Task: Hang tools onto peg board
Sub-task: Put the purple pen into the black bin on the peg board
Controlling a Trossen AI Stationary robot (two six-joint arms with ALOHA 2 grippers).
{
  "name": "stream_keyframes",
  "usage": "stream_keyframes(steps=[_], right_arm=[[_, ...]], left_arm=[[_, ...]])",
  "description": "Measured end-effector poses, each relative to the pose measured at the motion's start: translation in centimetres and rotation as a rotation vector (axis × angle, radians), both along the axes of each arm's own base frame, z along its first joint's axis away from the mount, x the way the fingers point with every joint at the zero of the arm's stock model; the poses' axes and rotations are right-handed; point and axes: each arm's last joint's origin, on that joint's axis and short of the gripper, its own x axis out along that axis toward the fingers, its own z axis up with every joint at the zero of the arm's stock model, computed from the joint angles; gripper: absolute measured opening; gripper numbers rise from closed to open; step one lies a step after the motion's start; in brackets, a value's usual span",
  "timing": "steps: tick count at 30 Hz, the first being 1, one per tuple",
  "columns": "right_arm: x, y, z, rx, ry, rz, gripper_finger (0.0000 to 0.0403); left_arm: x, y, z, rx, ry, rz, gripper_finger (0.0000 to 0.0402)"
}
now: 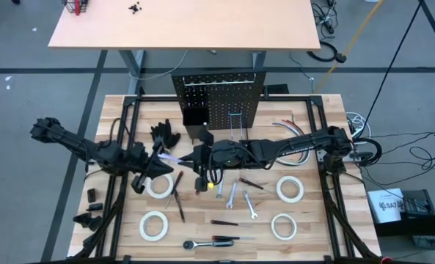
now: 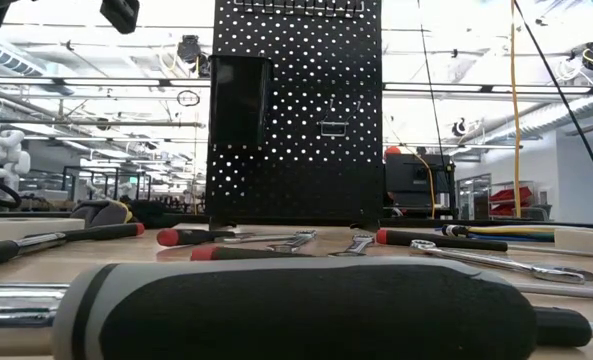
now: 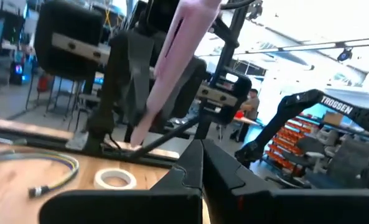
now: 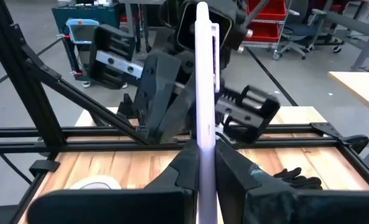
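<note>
Presently, item held: one slim pale strip (image 4: 201,93), clamped on edge in my right gripper (image 4: 201,163) at frame centre of the high view, its far end meeting my left gripper (image 1: 161,158), whose fingers are pressed together. Peg board (image 1: 218,99): upright, upper centre, black box bin (image 1: 194,117) at its left. Four white tape rolls (image 1: 290,188) on the surface, lower half of the frame. Loose wrenches (image 1: 232,195) just below centre. Screwdrivers (image 1: 179,204) beside them. Ratchet (image 1: 202,243) at bottom centre. Black gloves (image 1: 164,134) left of the bin.
</note>
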Motion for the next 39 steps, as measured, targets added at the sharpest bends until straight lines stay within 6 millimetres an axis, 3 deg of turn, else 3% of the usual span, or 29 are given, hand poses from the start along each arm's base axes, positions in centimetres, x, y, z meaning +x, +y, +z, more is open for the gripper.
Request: stream_keyframes(steps=[11, 39], right_arm=[[0.0, 0.0, 0.0, 0.001, 0.001, 0.001, 0.0027], [0.0, -0.1, 0.0, 0.005, 0.002, -0.002, 0.0028]], left_arm=[[-2.0, 1.0, 1.3, -0.003, -0.095, 0.088, 0.0001], [-2.1, 1.1, 1.8, -0.018, -0.147, 0.122, 0.0001]])
